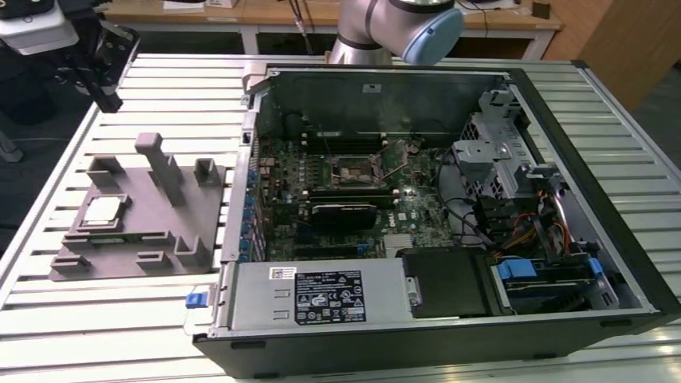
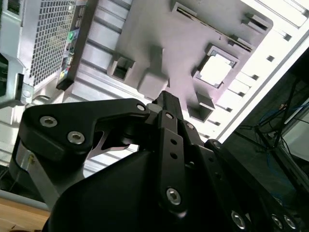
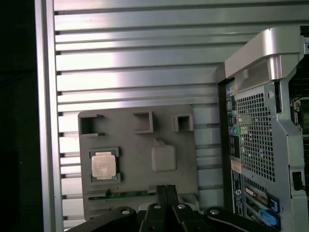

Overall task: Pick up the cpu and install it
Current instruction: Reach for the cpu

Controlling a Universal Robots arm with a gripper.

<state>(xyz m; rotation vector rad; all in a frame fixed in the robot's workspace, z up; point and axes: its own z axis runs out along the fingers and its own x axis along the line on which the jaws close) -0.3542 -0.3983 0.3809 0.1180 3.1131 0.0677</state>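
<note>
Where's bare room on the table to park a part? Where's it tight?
Bare slats: the table in front of the grey tray, at the exterior view's lower left, and beyond the tray toward the gripper. Tight: the strip between tray and computer case; the case interior is packed.

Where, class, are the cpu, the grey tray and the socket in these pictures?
cpu (image 3: 103,165): first wrist view, middle of its silver top plate.
tray (image 3: 133,145): first wrist view, bare flat part beside the cpu.
socket (image 1: 355,170): exterior view, middle of its square metal frame.
</note>
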